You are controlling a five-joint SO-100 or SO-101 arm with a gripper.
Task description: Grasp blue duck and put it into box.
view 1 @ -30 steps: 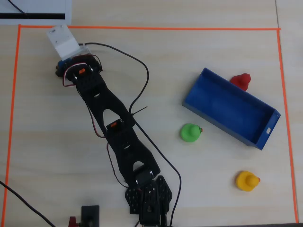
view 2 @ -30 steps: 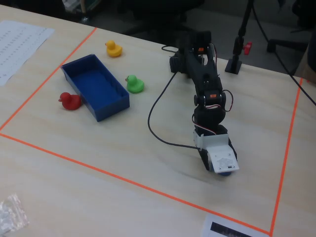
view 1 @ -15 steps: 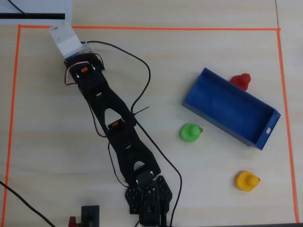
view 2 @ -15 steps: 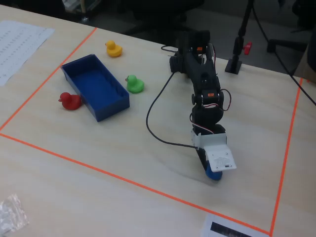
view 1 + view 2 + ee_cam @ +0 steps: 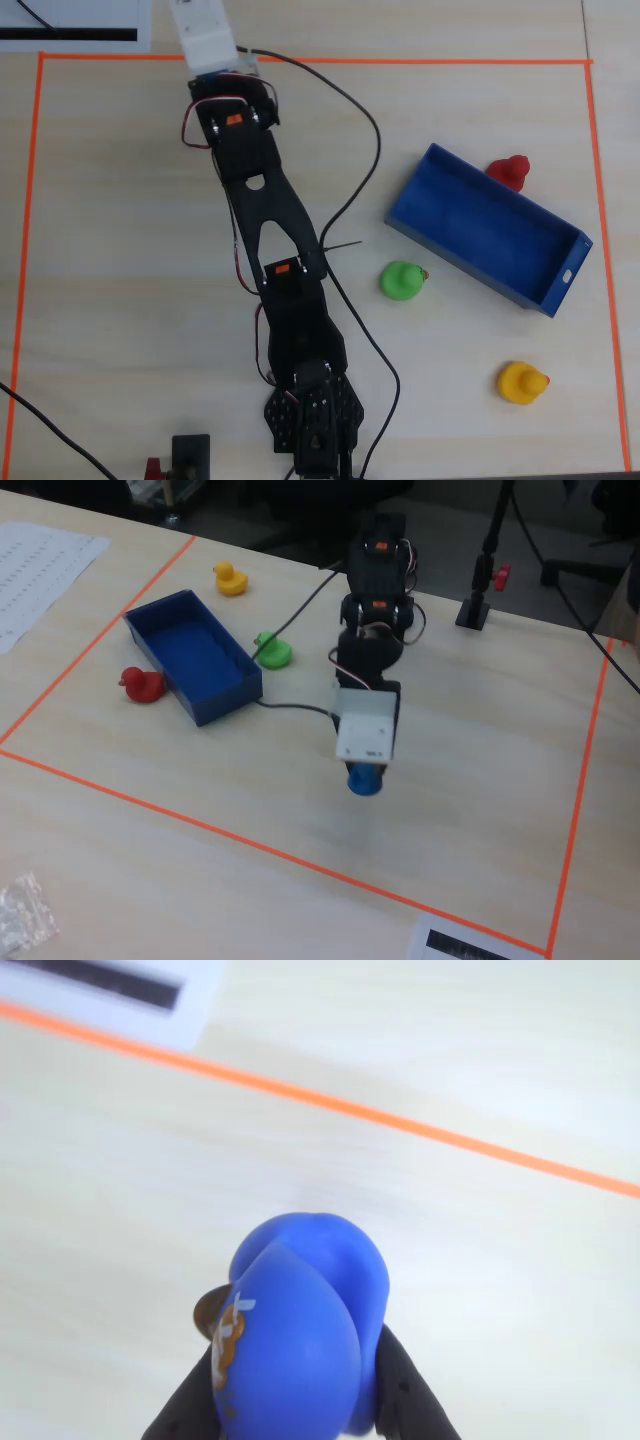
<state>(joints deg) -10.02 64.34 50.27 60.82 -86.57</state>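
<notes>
The blue duck (image 5: 312,1295) fills the lower middle of the wrist view, pinched between two black fingers (image 5: 188,1408). My gripper (image 5: 298,1405) is shut on it. In the fixed view the duck (image 5: 364,781) hangs under the white wrist housing (image 5: 366,725), lifted off the table, right of the box. The box (image 5: 196,656) is a long blue tray, empty inside; in the overhead view the box (image 5: 488,229) lies at the right, far from the arm. The overhead view hides the duck under the housing (image 5: 204,30).
A red duck (image 5: 510,170) sits against the box's far wall. A green duck (image 5: 402,280) stands just left of the box, a yellow duck (image 5: 522,382) below it. Orange tape (image 5: 400,61) frames the work area. A black cable (image 5: 352,190) trails across the table.
The arm has lifted and swung toward the box side, to the right in the overhead view, carrying the blue duck up off the table.
</notes>
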